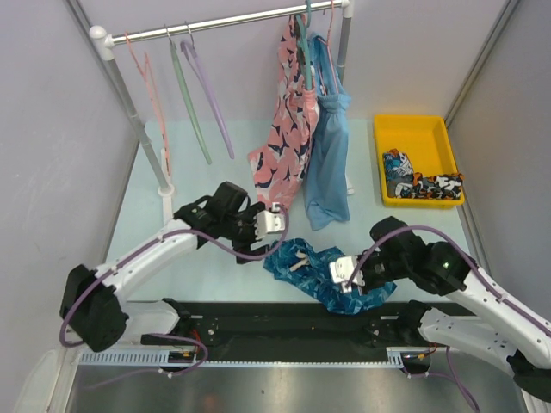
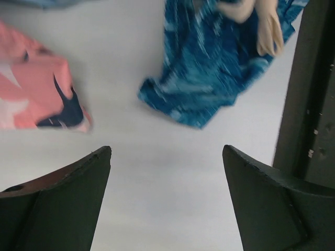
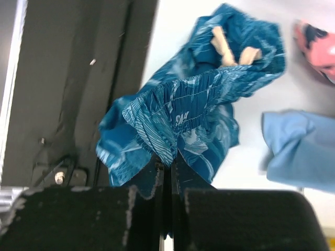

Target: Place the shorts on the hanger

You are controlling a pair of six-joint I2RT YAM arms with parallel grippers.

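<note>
Two grips are needed: our right gripper point(image 3: 168, 166) clamps the teal-blue leaf-print fabric shorts point(image 3: 209, 91) near the waistband, so we steer our spread, empty left gripper point(image 2: 166, 152) onto their free edge.

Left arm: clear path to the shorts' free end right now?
Probably yes. The left pincer is open over bare table, with the shorts just ahead and nothing between. The right pincer grips their other end.
</note>
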